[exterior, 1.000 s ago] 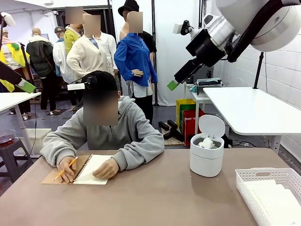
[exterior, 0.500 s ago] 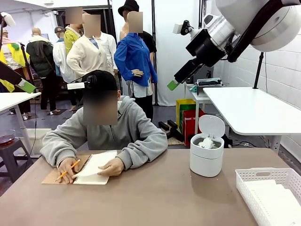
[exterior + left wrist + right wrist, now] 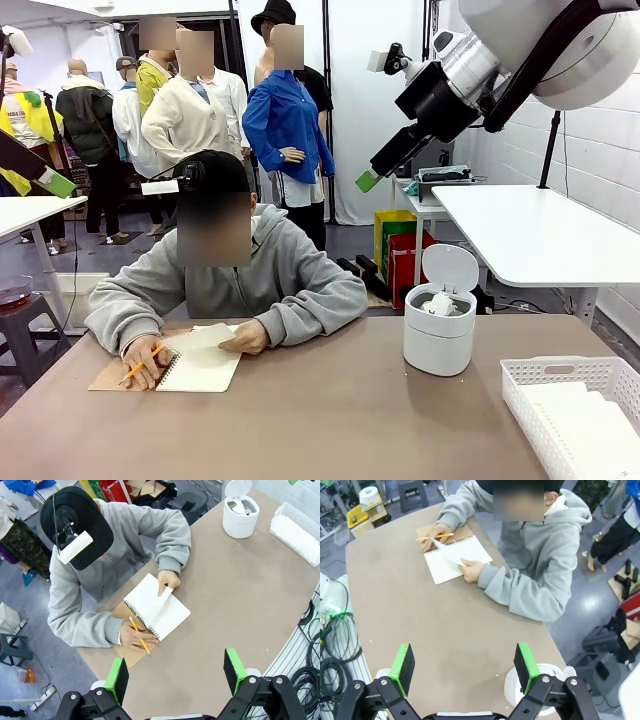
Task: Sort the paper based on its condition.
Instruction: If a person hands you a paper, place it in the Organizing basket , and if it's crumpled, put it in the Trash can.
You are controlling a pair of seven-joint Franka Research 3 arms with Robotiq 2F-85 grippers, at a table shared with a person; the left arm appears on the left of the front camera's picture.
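A person at the far side holds a spiral notebook (image 3: pixel 195 368) flat with one hand, pencil in it. Their other hand (image 3: pixel 246 338) lifts the top white page of paper (image 3: pixel 205 338) by its edge. The left wrist view looks down on that page (image 3: pixel 159 604), and the right wrist view has it (image 3: pixel 451 555) farther off. A crumpled paper wad (image 3: pixel 438 302) lies in the white bin (image 3: pixel 438 345). Smooth sheets (image 3: pixel 590 430) lie in the white basket (image 3: pixel 560 375). My left gripper (image 3: pixel 175 676) hangs high above the table, open and empty. High up too, my right gripper (image 3: pixel 464 666) is open and empty.
The bin's lid (image 3: pixel 449 268) stands open at the table's far right. The basket sits at the near right corner. Bare brown tabletop (image 3: pixel 330 420) spreads between notebook and basket. In the front view my right gripper (image 3: pixel 370 178) hangs well above the bin, my left gripper (image 3: pixel 55 183) at the left edge.
The person's hand has slid along the notebook and lifted the top page off it. Both arms have stayed still.
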